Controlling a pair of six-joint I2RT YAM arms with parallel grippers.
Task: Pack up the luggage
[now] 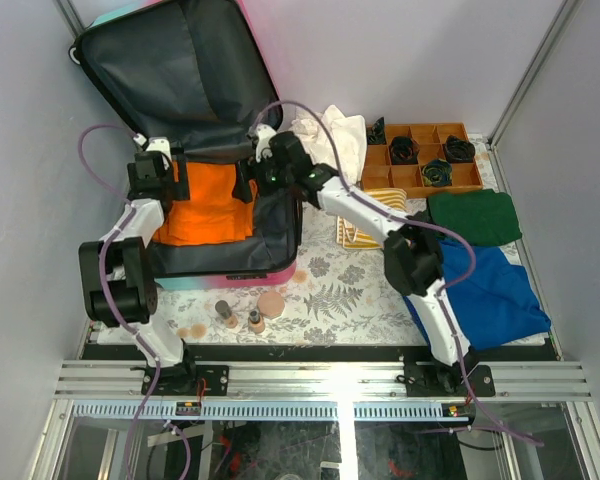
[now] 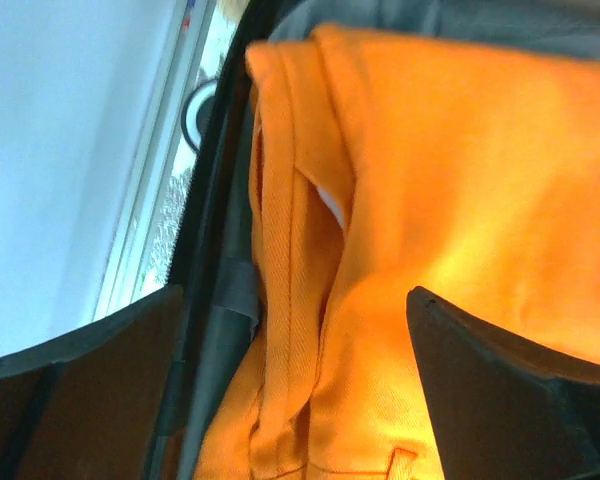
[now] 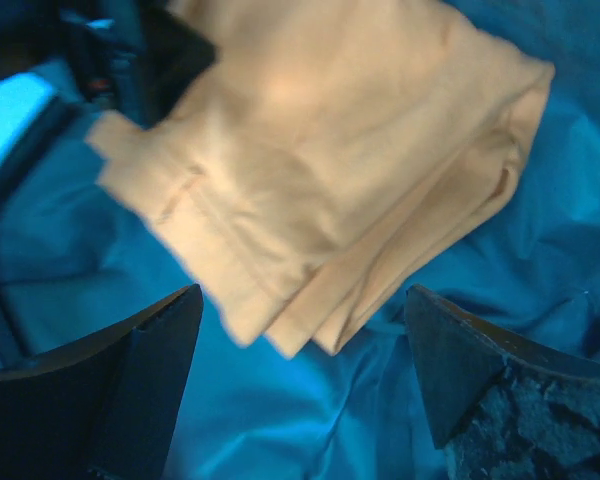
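A pink-to-teal hard-shell suitcase (image 1: 170, 70) lies open at ten o'clock on the fern-printed counter (image 1: 350, 290), pale walls (image 1: 430, 50) around; left jaws and right jaws gape empty over its folded orange garment (image 1: 205, 210)

Small hard-shell suitcase (image 1: 170, 70) with pink-to-teal shell and dark grey fabric lining, bright orange folded garment (image 1: 205, 205), pale fern-print tablecloth (image 1: 330, 290) in grey leaves, dark green folded cloth (image 1: 472, 215), royal blue cloth (image 1: 495, 295), orange compartment tray (image 1: 467, 178), black bundles (image 1: 405, 148) in its cells.
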